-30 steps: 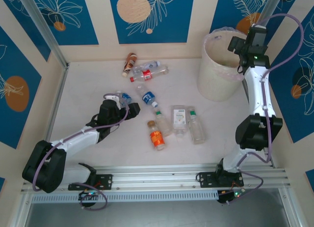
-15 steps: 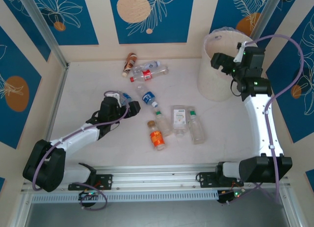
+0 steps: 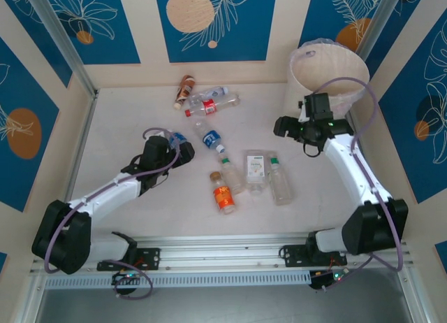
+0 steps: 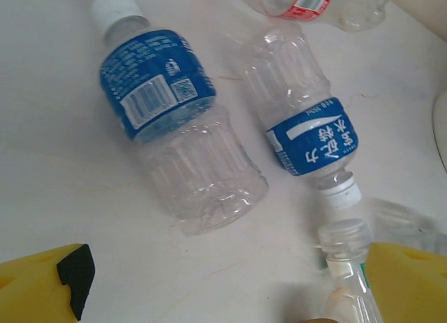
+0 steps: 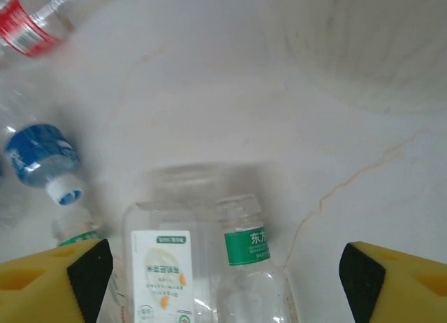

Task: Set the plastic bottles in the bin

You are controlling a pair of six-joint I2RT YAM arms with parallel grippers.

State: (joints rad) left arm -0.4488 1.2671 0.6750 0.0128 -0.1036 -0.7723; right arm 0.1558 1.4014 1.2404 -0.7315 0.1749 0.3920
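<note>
- The left gripper (image 3: 180,145) sits left of centre in the top view, low over the table (image 3: 119,127). Its wrist view has the yellow fingers (image 4: 42,288) spread wide at the two bottom corners, pinching nothing.
- Just beyond them a white-capped blue-label bottle (image 4: 174,127) lies flat on its side, middle left. To its right is a second blue-label bottle (image 4: 300,120), cap pointing down-frame and nearly meeting the open neck of a clear bottle (image 4: 342,240) at lower right.
- The right gripper (image 3: 283,126) hangs right of centre in the top view. Its wrist view shows its fingers (image 5: 70,281) far apart at the bottom corners, gripping nothing.
- Between them and a little ahead, a green-label bottle (image 5: 246,247) and a white-label bottle (image 5: 162,267) lie side by side.
- The bin (image 3: 302,57) stands upper right in the top view, just behind that arm.
- An orange-label bottle (image 3: 223,196) lies lower centre. A brown bottle (image 3: 184,89) and a red-label bottle (image 3: 206,108) lie near the back wall.
</note>
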